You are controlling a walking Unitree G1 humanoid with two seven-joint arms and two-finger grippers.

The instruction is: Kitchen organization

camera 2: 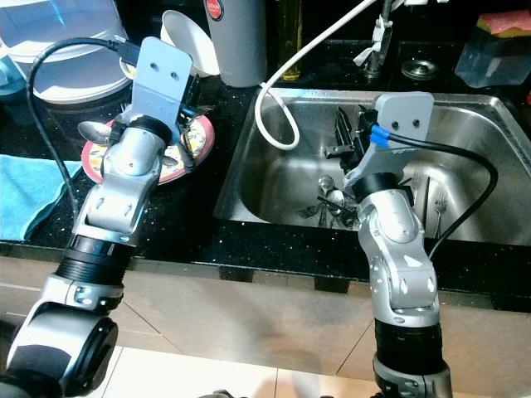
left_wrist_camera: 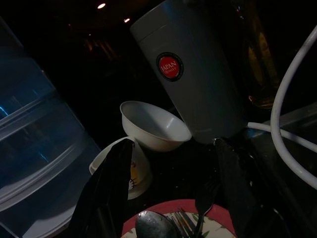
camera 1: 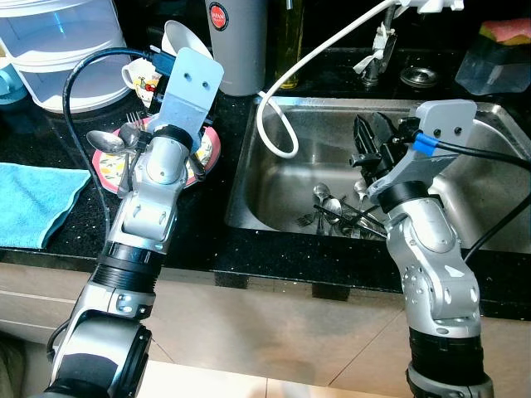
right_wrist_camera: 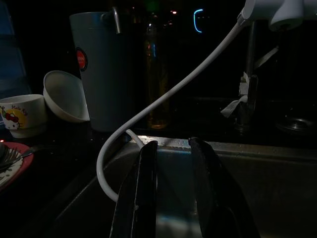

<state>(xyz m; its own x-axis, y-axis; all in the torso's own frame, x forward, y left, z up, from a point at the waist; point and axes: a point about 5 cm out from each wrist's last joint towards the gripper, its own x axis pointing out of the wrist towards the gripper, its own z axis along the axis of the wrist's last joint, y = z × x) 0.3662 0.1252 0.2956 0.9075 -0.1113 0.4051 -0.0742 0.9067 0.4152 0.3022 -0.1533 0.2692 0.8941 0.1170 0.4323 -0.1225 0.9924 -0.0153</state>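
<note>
Above, left claw [left_wrist_camera: 171,198] hung wide over plate [camera 1: 211,149] holding spoon [camera 1: 104,139]; right claw [right_wrist_camera: 171,193], narrowly parted, hovered over sink [camera 1: 481,116] cutlery [camera 1: 332,211]

Both eye views are bright, evenly lit and sharp, with soft glare on the steel sink [camera 1: 465,116] and speckled shine on the black worktop [camera 1: 50,240]. The wrist views are very dark: small lamps glint at the top, the white hose [right_wrist_camera: 163,99] catches light, and the background is lost in shadow.
</note>
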